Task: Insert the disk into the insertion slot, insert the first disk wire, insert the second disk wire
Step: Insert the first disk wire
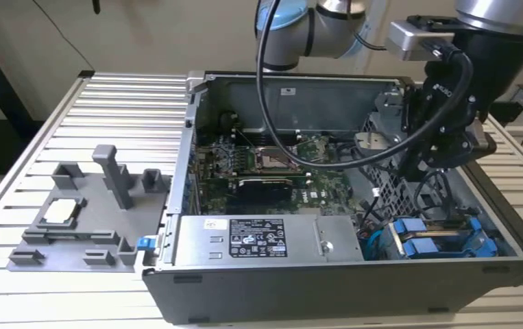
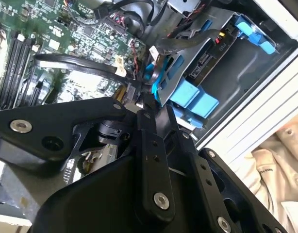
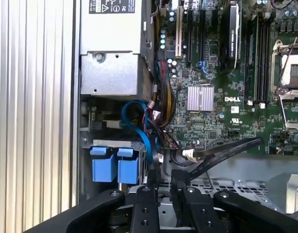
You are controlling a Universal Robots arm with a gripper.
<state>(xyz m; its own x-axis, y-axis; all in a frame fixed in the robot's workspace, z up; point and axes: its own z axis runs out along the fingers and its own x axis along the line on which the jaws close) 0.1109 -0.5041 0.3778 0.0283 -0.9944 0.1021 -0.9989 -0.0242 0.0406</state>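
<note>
- Well away from the gripper (image 1: 419,168), on the exterior view's left, a grey fixture (image 1: 78,205) lies on the slatted table (image 1: 105,96), outside the computer case (image 1: 334,295).
- The power-supply box (image 1: 261,240) sits at the case's front wall, also on that side of the gripper.
- The motherboard (image 1: 271,171) lies flat in the case, near the gripper.
- A black wire (image 3: 139,124) loops up beside the disk toward the gripper's tip (image 2: 137,99); whether they touch cannot be told.
- The gripper (image 3: 164,177) hangs about level with the case's rim, next to the perforated cage (image 1: 384,171). It is part open; I cannot tell whether it is clamped on anything.
- The disk (image 3: 115,167), seen by its blue frame and two blue tabs, lies seated in the insertion slot (image 1: 482,241), just beside the gripper toward the case's front corner.
</note>
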